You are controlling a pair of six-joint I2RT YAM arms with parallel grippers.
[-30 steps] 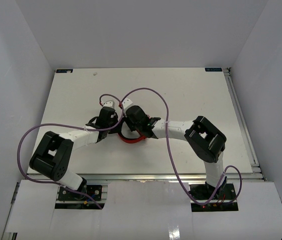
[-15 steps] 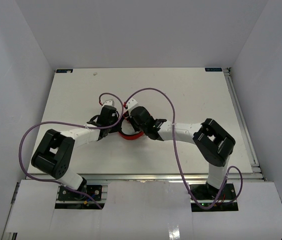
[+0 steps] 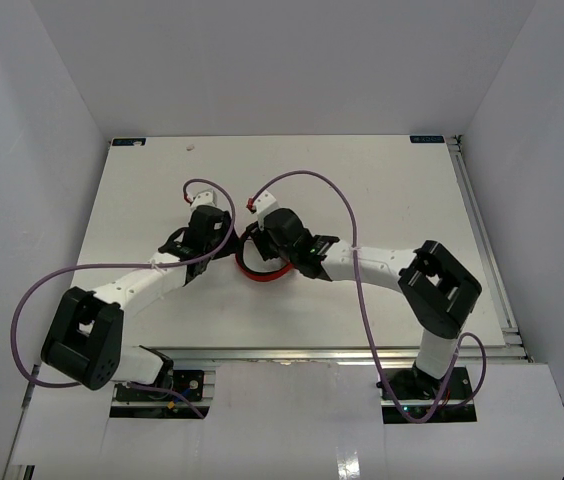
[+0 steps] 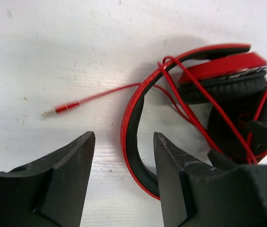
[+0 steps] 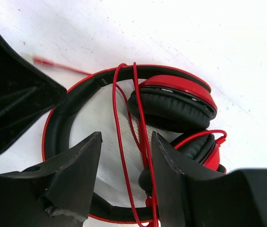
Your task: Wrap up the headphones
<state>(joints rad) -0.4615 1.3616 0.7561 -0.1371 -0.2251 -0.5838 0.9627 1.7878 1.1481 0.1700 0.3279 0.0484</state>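
**Both claws spread over the headphones**

The headphones [image 3: 262,273] lie on the white bench [image 3: 382,190] between the two arms, their red cord [image 5: 139,109] looped across the headband. Left claw [image 4: 124,142] hangs over the headband, jaws apart, gripping nothing. Right claw [image 5: 126,142] is parted too, with cord strands running beneath the gap and nothing clamped. The plug [image 4: 60,109] rests on the bench beside the headband.
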